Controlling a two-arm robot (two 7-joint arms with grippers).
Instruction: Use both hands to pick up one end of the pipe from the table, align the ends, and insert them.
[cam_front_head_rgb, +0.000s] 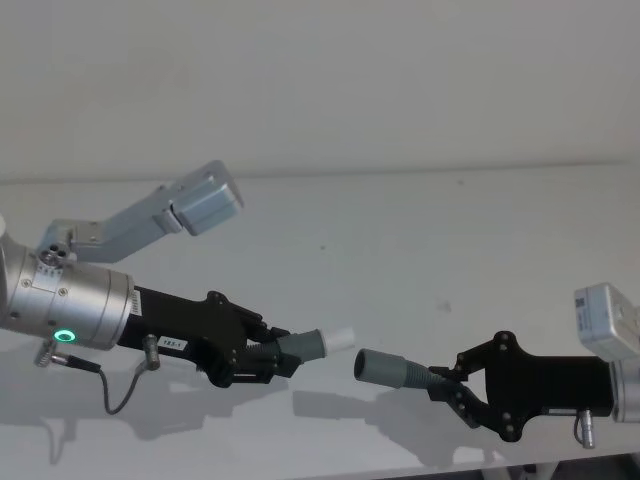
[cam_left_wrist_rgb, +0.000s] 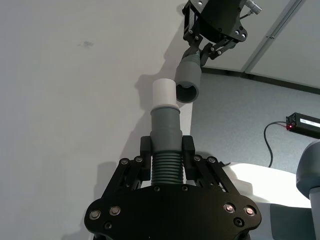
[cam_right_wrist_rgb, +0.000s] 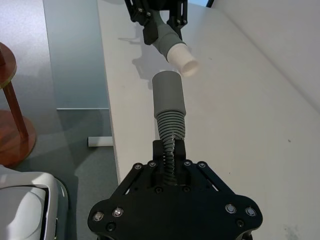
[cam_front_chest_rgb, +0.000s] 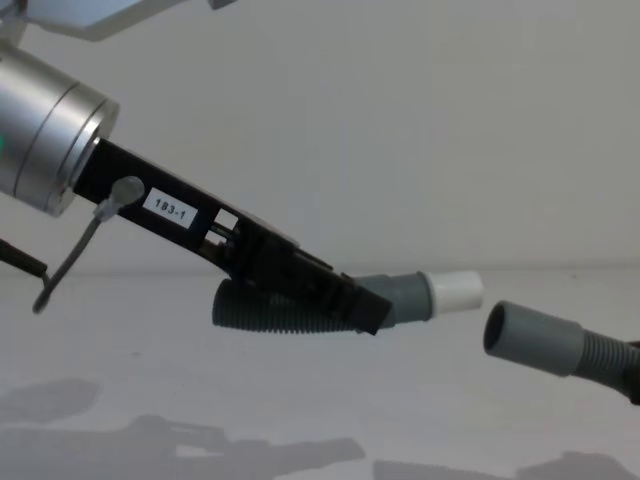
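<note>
Holding both pieces lifted above the white matte tabletop (cam_front_head_rgb: 400, 230), the robot is working at the alignment step. The left black plastic gripper (cam_front_head_rgb: 262, 357) is clamping its fingers on the dark grey ribbed hose piece with the white-tipped cuff (cam_front_head_rgb: 318, 341); the right black plastic gripper (cam_front_head_rgb: 447, 388) is clamping the ribbed hose piece with the wider grey socket cuff (cam_front_head_rgb: 385, 367). The tips are facing each other near the tabletop's near edge, close but apart, the white tip sitting slightly higher and apparently a little offset sideways. Next, the two axes need lining up before pushing together. The right gripper is largely cut off in the chest view, and the right hose's tail is hidden behind its fingers.
</note>
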